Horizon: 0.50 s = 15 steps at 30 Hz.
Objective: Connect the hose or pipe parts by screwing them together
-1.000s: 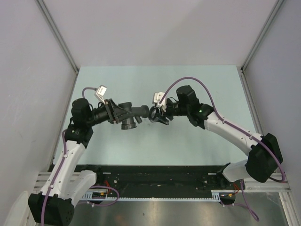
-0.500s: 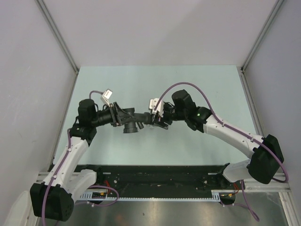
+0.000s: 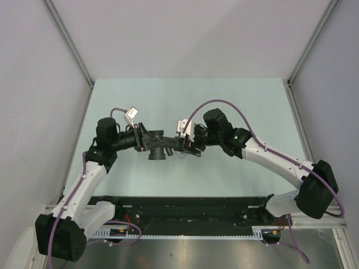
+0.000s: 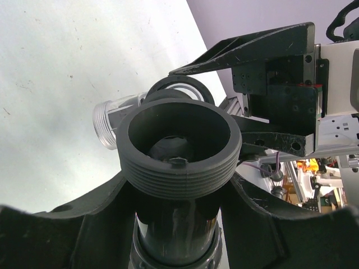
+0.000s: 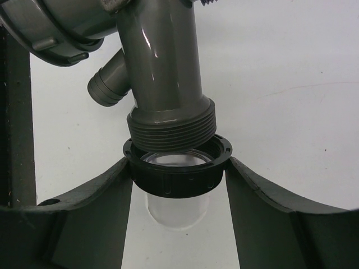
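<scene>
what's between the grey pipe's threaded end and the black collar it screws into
Nothing visible. The threaded end of the grey pipe fitting sits right at the mouth of the black collar. The side branch sticks out higher up, clear of the collar.

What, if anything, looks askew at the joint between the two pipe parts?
In the right wrist view the grey fitting meets the black collar slightly tilted rather than square, its end threads all exposed. It might cross-thread if turned like this. Nothing looks damaged.
</scene>
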{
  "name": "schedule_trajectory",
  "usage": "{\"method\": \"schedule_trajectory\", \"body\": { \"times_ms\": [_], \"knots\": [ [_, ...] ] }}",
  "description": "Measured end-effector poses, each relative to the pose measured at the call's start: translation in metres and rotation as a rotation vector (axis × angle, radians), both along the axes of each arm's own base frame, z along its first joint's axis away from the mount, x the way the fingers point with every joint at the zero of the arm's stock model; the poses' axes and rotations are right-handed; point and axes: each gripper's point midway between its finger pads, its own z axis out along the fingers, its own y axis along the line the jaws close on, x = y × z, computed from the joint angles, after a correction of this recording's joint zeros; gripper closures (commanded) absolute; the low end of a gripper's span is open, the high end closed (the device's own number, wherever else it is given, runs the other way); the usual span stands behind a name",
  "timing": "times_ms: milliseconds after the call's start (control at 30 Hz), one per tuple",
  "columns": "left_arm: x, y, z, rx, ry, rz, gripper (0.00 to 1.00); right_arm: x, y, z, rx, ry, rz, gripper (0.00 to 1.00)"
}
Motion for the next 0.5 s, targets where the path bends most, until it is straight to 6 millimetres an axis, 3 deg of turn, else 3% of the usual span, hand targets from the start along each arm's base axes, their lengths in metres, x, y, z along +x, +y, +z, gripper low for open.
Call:
{"method": "schedule_trajectory", "body": {
  "times_ms": [500],
  "knots": [
    [-0.0039, -0.0081, -0.0084, -0.005, 0.047, -0.05, 1.0, -0.0084, -0.0002, -0.0065, -0.012, 0.039, 0.031, 0.61]
  ]
}}
